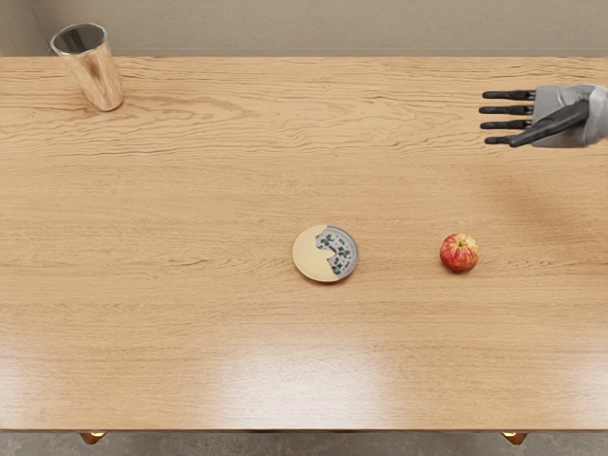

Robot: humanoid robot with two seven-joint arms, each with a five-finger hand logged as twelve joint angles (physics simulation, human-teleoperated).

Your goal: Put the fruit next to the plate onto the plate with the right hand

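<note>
One red apple [459, 253] sat on the table [190, 332], at three o'clock from the plate [309, 252], near it but not touching. The plate had no fruit on it. The right hand [532, 117] hung at about one o'clock from the apple, well apart from it. Its fingers [503, 109] were straight and spread, holding nothing. So the job looked only just begun: the reaching step. Next, the hand would need to come down over the apple and close around it. A shiny cup [88, 65] stood far off at ten o'clock.
</note>
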